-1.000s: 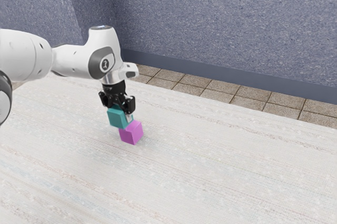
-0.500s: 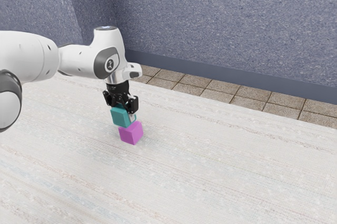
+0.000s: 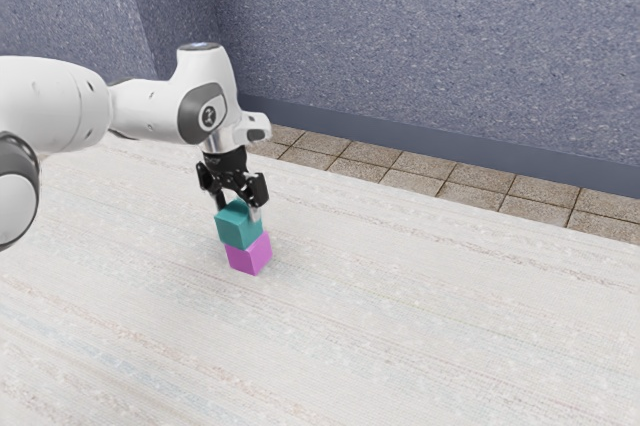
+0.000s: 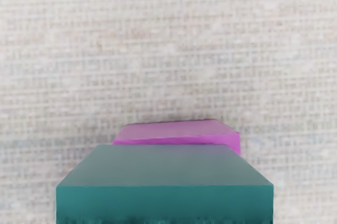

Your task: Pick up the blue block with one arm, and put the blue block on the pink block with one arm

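sitting just under end effector [image 3: 236, 204]: blue block [image 3: 238, 226]

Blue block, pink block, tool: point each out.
blue block [image 3: 232, 230], exterior view, camera-facing side face
pink block [image 3: 243, 258], exterior view, camera-facing side face
tool [image 3: 237, 204], exterior view, midway between its fingertips

top block [image 3: 238, 227] stacked on bottom block [image 3: 250, 254], on table [image 3: 420, 326], gripper [image 3: 237, 201] just above

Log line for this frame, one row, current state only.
step: place | hand: open, over blue block | blue block: sitting on pink block, slightly offset | pink block: on table
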`<state>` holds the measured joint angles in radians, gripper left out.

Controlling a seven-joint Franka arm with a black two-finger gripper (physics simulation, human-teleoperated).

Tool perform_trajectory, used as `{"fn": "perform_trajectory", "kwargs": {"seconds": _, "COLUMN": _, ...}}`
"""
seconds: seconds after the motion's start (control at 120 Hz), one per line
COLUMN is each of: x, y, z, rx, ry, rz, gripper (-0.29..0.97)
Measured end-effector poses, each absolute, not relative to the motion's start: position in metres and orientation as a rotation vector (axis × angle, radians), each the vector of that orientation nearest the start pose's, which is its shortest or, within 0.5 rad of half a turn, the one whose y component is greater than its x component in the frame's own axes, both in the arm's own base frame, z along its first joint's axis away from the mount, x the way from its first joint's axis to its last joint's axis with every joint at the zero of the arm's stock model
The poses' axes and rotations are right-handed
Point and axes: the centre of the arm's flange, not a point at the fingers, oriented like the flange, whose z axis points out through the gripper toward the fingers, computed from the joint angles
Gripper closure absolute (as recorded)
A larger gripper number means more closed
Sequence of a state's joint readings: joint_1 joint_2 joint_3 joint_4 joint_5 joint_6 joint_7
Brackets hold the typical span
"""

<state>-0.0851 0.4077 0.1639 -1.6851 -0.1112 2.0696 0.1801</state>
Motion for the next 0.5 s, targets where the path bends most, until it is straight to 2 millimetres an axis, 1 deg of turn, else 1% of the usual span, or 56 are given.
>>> {"fn": "perform_trajectory", "kwargs": {"seconds": 0.05, "x": 0.654, "y": 0.032, "z": 0.4, "rx": -3.18, "ry": 0.106, "rz": -0.046, "gripper": 0.04}}
{"fn": "perform_trajectory", "kwargs": {"seconds": 0.083, "x": 0.644, "y": 0.03, "z": 0.432, "rx": -3.186, "ry": 0.114, "rz": -0.097, "gripper": 0.03}}
{"fn": "perform_trajectory", "kwargs": {"seconds": 0.175, "x": 0.605, "y": 0.024, "z": 0.511, "rx": -3.198, "ry": 0.144, "rz": -0.202, "gripper": 0.02}}
{"fn": "perform_trajectory", "kwargs": {"seconds": 0.208, "x": 0.59, "y": 0.021, "z": 0.543, "rx": -3.197, "ry": 0.162, "rz": -0.251, "gripper": 0.02}}
{"fn": "perform_trajectory", "kwargs": {"seconds": 0.233, "x": 0.58, "y": 0.019, "z": 0.563, "rx": -3.197, "ry": 0.175, "rz": -0.278, "gripper": 0.02}}
{"fn": "perform_trajectory", "kwargs": {"seconds": 0.258, "x": 0.571, "y": 0.018, "z": 0.577, "rx": -3.195, "ry": 0.187, "rz": -0.292, "gripper": 0.01}}
{"fn": "perform_trajectory", "kwargs": {"seconds": 0.292, "x": 0.563, "y": 0.016, "z": 0.588, "rx": -3.19, "ry": 0.198, "rz": -0.289, "gripper": 0.01}}
{"fn": "perform_trajectory", "kwargs": {"seconds": 0.342, "x": 0.555, "y": 0.017, "z": 0.596, "rx": -3.184, "ry": 0.204, "rz": -0.268, "gripper": 0.01}}
{"fn": "perform_trajectory", "kwargs": {"seconds": 0.408, "x": 0.55, "y": 0.023, "z": 0.602, "rx": -3.161, "ry": 0.2, "rz": -0.237, "gripper": 0.01}}
{"fn": "perform_trajectory", "kwargs": {"seconds": 0.5, "x": 0.547, "y": 0.027, "z": 0.603, "rx": -3.14, "ry": 0.199, "rz": -0.202, "gripper": 0.0}}
